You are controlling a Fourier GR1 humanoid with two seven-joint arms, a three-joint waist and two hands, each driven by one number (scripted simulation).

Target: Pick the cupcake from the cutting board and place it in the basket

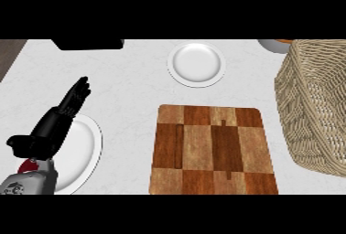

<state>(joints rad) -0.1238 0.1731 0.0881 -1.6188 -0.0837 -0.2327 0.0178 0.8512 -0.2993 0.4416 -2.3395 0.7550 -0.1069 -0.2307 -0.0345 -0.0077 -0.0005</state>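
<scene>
The white counter [128,91] carries the wicker basket [312,105] at the right edge and the wooden cutting board [213,151] beside it, its top bare; the cupcake shows nowhere. One white plate lies beyond the board, another left. The left hand [67,107] rests there, fingers straight.

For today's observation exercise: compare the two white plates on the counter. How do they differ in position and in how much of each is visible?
The far plate lies beyond the cutting board, fully in view with nothing over it. The near plate lies left of the board, partly hidden by the left hand and forearm above it. The near plate looks larger. Both are white and round.
</scene>
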